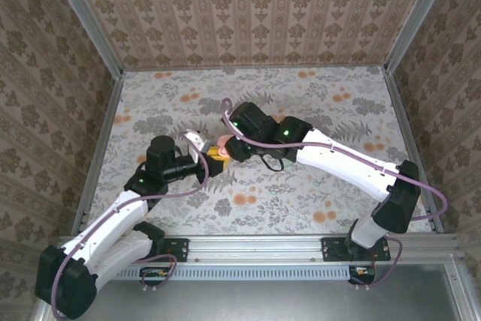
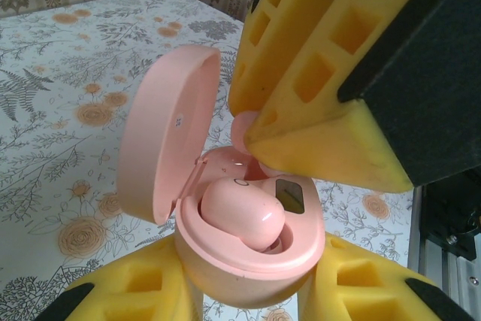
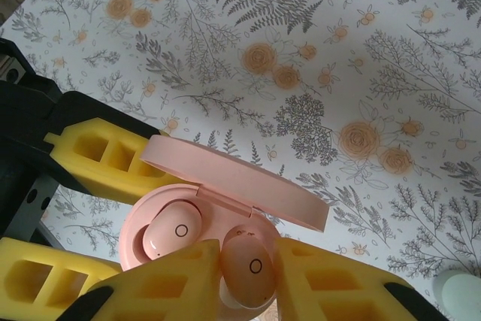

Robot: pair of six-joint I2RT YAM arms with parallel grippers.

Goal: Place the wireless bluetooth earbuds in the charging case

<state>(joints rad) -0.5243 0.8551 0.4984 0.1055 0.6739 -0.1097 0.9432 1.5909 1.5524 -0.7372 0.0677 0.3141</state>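
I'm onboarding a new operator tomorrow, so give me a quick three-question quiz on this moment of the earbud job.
1. True or false: the lid of the case is shut.
2. How many earbuds already sit in the case? A) none B) one C) two
3. Fill in: the second earbud is gripped by the ___ arm's jaws, while the ___ arm's jaws hold the case.

Key:
1. False, the lid stands open.
2. B, the seated earbud fills one slot.
3. right; left.
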